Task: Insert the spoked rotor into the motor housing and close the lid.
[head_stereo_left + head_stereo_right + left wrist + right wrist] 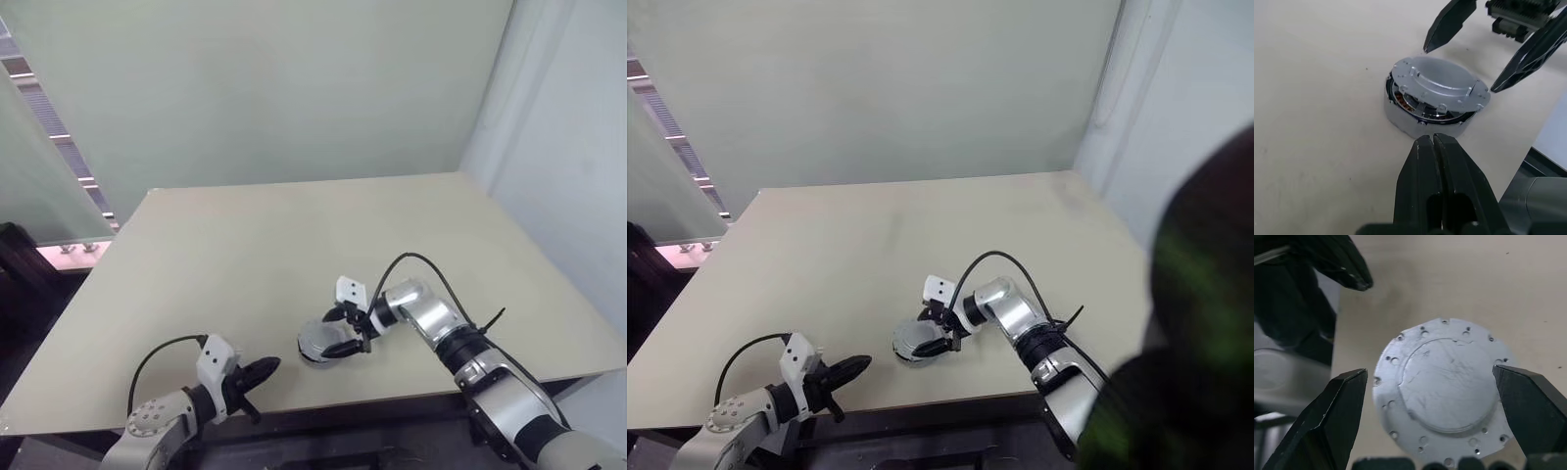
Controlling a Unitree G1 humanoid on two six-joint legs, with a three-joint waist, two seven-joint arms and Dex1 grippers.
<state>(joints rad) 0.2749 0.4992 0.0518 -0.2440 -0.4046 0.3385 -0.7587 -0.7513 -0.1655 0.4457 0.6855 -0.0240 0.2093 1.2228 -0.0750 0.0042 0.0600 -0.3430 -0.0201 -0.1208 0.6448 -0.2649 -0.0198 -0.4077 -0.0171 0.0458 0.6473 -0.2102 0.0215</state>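
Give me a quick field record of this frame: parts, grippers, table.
housing: on the table, near its front edge, copper windings showing at the side
lid: silver plate on top of the housing, sitting slightly askew
left gripper: shut, close beside the housing, not touching
right gripper: open, fingers either side of the lid, apart from it
rotor: cannot tell, hidden if inside
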